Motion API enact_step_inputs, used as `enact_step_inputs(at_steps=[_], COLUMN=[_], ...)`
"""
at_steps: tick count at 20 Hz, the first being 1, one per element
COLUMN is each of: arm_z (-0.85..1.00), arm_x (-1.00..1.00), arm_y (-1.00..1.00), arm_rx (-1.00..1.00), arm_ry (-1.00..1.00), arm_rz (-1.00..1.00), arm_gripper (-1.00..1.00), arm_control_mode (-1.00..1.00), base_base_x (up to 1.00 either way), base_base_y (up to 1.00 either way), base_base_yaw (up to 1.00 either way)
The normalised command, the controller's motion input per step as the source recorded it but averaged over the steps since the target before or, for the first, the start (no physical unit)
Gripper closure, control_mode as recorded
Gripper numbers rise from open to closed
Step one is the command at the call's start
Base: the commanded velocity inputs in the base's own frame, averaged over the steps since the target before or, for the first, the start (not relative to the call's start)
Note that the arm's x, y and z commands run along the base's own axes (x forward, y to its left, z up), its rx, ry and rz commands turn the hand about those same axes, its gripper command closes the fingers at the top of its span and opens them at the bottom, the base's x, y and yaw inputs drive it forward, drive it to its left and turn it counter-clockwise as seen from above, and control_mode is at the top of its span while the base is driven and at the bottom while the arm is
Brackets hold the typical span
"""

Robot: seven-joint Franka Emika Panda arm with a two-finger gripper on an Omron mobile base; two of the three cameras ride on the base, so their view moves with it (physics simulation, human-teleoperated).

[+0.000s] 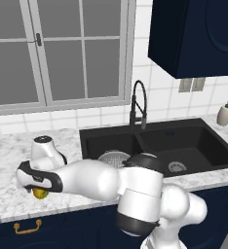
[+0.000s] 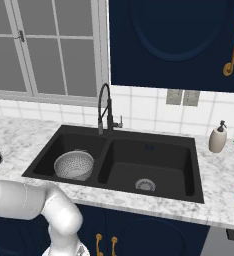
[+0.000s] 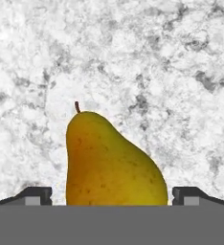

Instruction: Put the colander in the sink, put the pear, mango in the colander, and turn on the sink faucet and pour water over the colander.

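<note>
My claw (image 3: 112, 195) hangs wide open over the pear (image 3: 109, 160), which lies on the marble counter (image 3: 147, 62) left of the sink (image 1: 184, 141). It looks firm, smooth, probably slippery; I judge the broad belly safest to pinch.

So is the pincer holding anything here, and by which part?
Nothing is held. The pincer is open, its fingertips either side of the pear's wide lower body on the counter.
</note>
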Motion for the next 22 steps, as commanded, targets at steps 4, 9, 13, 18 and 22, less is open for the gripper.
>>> enact_step_inputs(at_steps=[4, 9, 13, 18, 22], arm_z=[-0.31, -0.28, -0.33, -0.37, -0.25], arm_x=[0.0, 0.0, -0.07, -0.22, -0.36], arm_y=[0.0, 0.0, -0.01, -0.17, -0.56], arm_rx=[-0.08, -0.07, 0.0, 0.0, 0.0], arm_ry=[0.02, 0.0, 0.0, 0.03, 0.0], arm_rz=[0.0, 0.0, 0.0, 0.0, 0.0], arm_gripper=[-1.0, -1.0, -1.0, 1.0, 1.0], arm_control_mode=[-1.0, -1.0, -1.0, -1.0, -1.0], base_base_x=[0.0, 0.0, 0.0, 0.0, 0.0], base_base_y=[0.0, 0.0, 0.0, 0.0, 0.0], base_base_yaw=[0.0, 0.0, 0.0, 0.0, 0.0])
